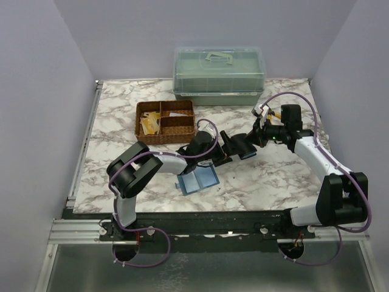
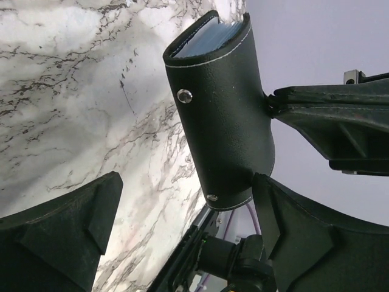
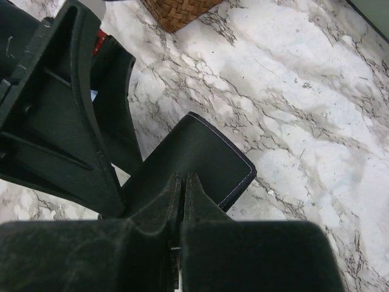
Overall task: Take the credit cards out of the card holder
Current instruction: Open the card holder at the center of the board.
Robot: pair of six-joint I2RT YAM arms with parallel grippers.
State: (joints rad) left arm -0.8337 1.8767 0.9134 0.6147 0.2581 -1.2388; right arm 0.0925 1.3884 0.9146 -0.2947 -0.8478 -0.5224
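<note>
Since the right gripper (image 3: 183, 182) was pinched shut on one edge of the holder (image 2: 225, 115), lifting it clear of the table (image 1: 273, 176), the left gripper (image 2: 188, 188) was the free one: wide open, jaws either side of it. The holder's long axis ran away from the left wrist, with what looked like cards (image 2: 205, 38) at the far end. The basket (image 1: 165, 121) sat beyond, well apart.

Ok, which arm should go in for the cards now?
Probably the left. The right hand is shut on a flap of the card holder, so it is busy steadying it. The left hand is open and straddles the holder, whose stacked edges show at one end.
</note>
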